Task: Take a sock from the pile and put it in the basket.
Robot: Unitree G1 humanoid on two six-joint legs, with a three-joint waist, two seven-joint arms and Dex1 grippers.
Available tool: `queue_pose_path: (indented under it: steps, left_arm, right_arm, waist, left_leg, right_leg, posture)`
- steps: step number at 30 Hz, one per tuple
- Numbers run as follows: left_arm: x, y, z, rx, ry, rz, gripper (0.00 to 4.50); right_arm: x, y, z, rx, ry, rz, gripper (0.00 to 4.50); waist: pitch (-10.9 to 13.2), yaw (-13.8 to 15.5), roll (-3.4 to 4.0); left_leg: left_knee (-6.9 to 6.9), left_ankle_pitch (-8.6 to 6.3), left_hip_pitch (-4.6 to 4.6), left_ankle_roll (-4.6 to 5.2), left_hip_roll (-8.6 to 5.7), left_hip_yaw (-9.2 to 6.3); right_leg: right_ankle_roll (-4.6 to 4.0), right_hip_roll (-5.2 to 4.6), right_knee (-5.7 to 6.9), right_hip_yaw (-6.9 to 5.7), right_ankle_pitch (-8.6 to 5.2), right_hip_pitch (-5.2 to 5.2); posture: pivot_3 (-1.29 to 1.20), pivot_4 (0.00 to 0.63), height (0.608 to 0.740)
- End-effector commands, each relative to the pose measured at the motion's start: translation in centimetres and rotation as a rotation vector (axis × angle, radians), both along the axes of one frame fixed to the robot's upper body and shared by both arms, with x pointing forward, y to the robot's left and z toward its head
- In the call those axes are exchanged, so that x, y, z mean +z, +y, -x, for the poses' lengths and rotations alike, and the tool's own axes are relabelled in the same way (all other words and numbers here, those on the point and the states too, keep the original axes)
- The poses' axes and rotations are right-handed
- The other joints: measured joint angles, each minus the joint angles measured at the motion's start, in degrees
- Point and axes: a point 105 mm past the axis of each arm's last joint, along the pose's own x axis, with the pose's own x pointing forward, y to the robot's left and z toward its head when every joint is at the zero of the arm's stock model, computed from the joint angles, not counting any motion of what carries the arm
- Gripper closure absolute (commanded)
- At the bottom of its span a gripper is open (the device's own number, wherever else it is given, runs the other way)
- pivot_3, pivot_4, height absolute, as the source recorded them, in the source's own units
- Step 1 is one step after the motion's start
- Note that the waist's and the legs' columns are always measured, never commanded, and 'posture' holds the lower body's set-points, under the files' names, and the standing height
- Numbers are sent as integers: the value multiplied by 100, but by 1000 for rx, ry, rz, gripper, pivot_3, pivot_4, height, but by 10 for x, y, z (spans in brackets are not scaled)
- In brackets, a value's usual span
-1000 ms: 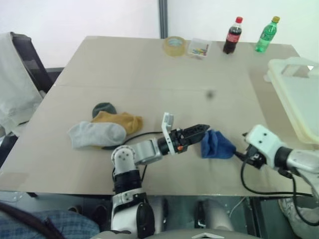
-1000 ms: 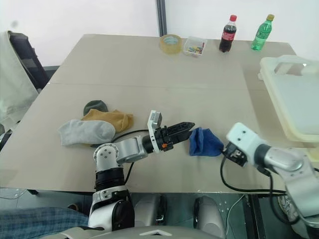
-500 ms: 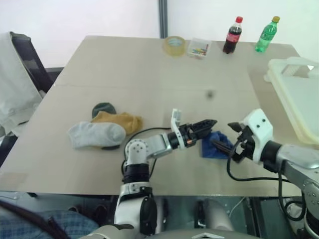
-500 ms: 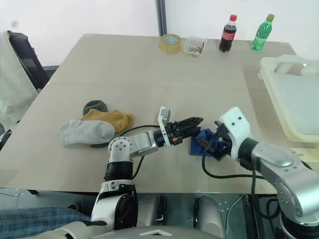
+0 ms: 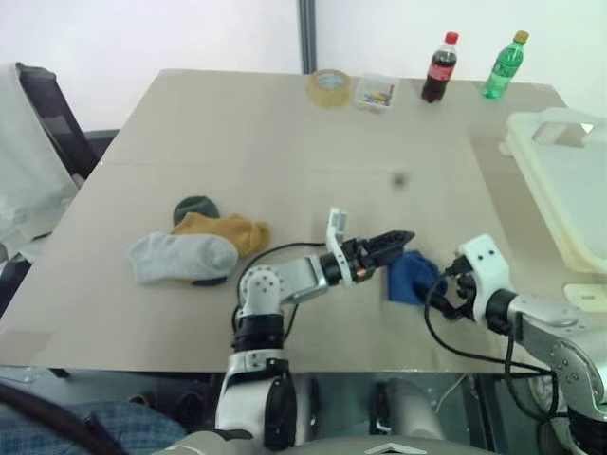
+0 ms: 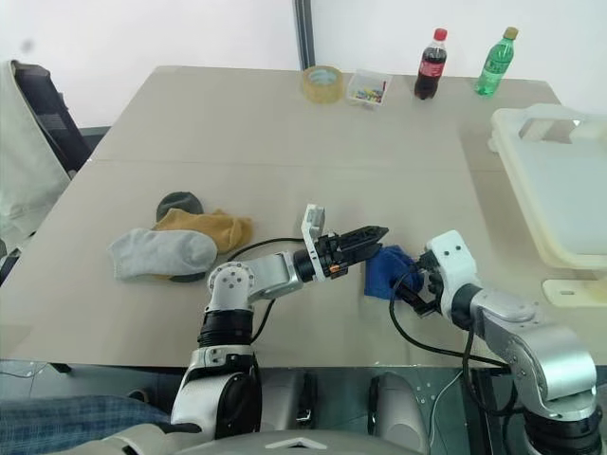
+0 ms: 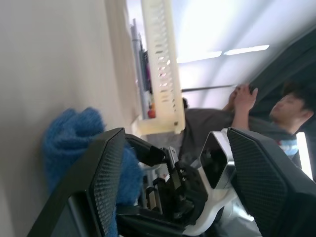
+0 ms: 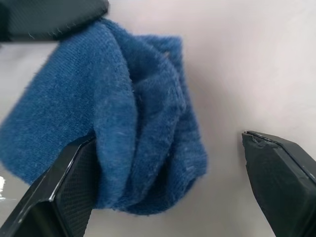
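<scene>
A crumpled blue sock [image 5: 411, 276] lies on the tan table [image 5: 285, 133] between my two grippers, well apart from the pile [image 5: 194, 243] and from the basket [image 5: 569, 190]. Its knit is thick and fuzzy, folded into soft ridges.

My right gripper [image 8: 173, 197] stands with its jaws wide apart, one ribbed black finger [image 8: 69, 192] against the sock's edge and the other out over bare table; the jaws hold nothing. My left gripper [image 5: 396, 240] points level toward the sock from the other side, its tips just above the sock's near edge, jaws apart with nothing between them.

The pile sits toward my left: a light grey sock [image 5: 180, 257] in front, a mustard yellow sock [image 5: 226, 230] behind it, and a dark green sock [image 5: 195, 207] peeping out at the back, all flat and limp.

The basket, a pale translucent plastic tub with a thick rim and a cut-out handle, sits at the table's right edge; I cannot tell whether anything lies inside.

Along the far edge stand a roll of tape [image 5: 328, 85], a small clear box [image 5: 375, 92] holding coloured bits, a dark cola bottle [image 5: 437, 69] with a red cap and a green bottle [image 5: 501, 66] with a yellow cap.

In the left wrist view a person [image 7: 266, 106] sits in the background, a hand raised.
</scene>
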Motion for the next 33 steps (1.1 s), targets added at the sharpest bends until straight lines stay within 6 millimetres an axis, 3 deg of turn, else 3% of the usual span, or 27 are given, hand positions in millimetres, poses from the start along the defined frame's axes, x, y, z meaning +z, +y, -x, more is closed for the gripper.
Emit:
queue_pose_path:
  steps: [1, 2, 8, 11, 16, 24, 28, 33]
  left_arm:
    - [7, -3, 5, -28, -98, -30, 956]
    - [6, -2, 6, -32, -119, -49, 956]
    - [13, 14, 10, -16, -267, -99, 956]
    - [14, 22, 15, -41, -404, -190, 956]
    - [11, 39, 17, -80, -780, -439, 956]
    - [7, 42, 19, -87, -1405, -652, 956]
    - [23, 34, 15, 42, -1428, -566, 956]
    - [30, 23, 21, 60, -1469, -494, 956]
  right_arm:
    - [-12, 9, 4, 21, 57, -97, 555]
    - [-11, 10, 3, 19, 56, -116, 786]
    - [-13, 15, 6, 71, 63, -131, 3731]
    - [-14, 16, 7, 84, 65, -136, 4453]
    - [-12, 9, 2, 52, 60, -147, 4481]
    - [1, -31, -17, -51, 17, -88, 4481]
    - [13, -50, -20, -73, 27, -35, 4481]
    - [58, -65, -16, 27, -20, 31, 4481]
  waist:
    - [0, -9, 0]
    - [-1, -11, 0]
    - [-3, -11, 5]
    - [-2, -10, 5]
    - [-6, -1, 14]
    - [-1, 47, 32]
    - [4, 106, 39]
    - [15, 137, 57]
  left_leg:
    - [0, 0, 1, 0, 1, 0]
    - [0, 0, 3, 0, 3, 1]
    - [0, 0, 5, -1, 11, 0]
    - [0, 0, 5, -1, 10, 1]
    - [-6, 0, 5, -2, 12, 3]
    - [-7, -2, -4, 1, 10, 12]
    - [-6, -9, -15, 13, 4, 9]
    - [-5, -14, -30, 23, -2, 13]
  right_leg:
    - [0, 3, 0, 1, 0, 1]
    - [-1, 4, 1, 2, 0, 1]
    - [-3, 8, 3, 5, 0, 0]
    - [-3, 8, 2, 6, 0, 0]
    - [-10, 8, -1, 7, -1, -4]
    - [-30, -10, -14, 16, -10, -9]
    - [-20, -24, -24, 25, -4, -9]
    - [-5, -20, -27, 20, 3, -21]
  posture:
    - [0, 150, 735]
    - [0, 150, 735]
    - [0, 150, 735]
    - [0, 150, 735]
    - [0, 150, 735]
    - [0, 150, 735]
    - [0, 150, 735]
    - [0, 150, 735]
